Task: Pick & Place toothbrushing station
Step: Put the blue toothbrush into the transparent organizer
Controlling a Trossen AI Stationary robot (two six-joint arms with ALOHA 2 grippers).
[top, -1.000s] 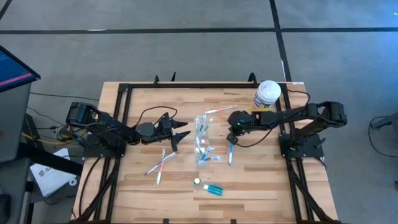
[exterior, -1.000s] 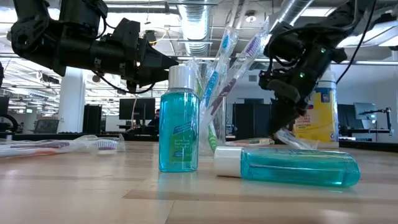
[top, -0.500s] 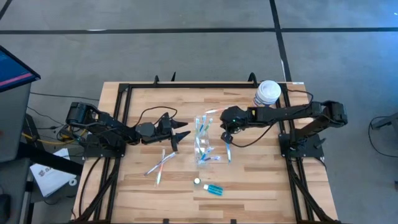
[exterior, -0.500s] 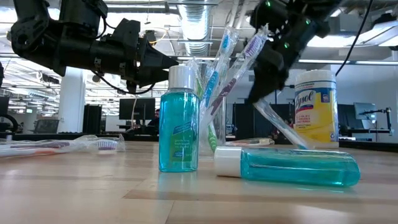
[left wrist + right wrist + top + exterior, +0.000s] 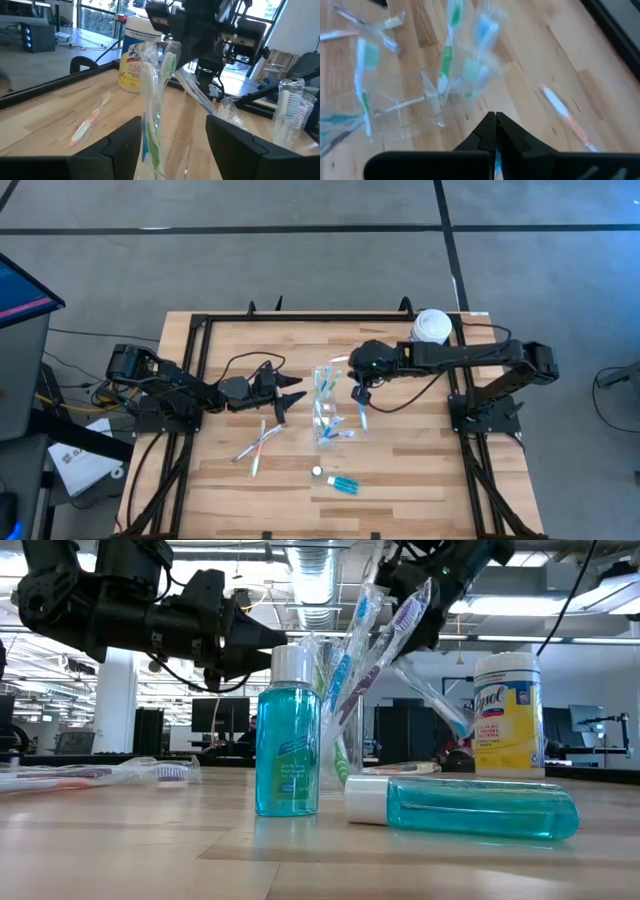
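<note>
Right arm: stretched across the worktop (image 5: 400,470), farther inward than a second ago.
Right hand (image 5: 359,393): clenched on a wrapped toothbrush (image 5: 361,415), now lifted just beside the clear tumbler (image 5: 325,415).
Left arm: unmoved, hovering left of the tumbler.
Left hand (image 5: 290,402): released, fingers spread, holding nothing.
Blue tube (image 5: 343,483): lying near the front edge.

Two matte black jointed arms, looping black cables, small green indicator light, dark wedge-shaped tapered jaws
</note>
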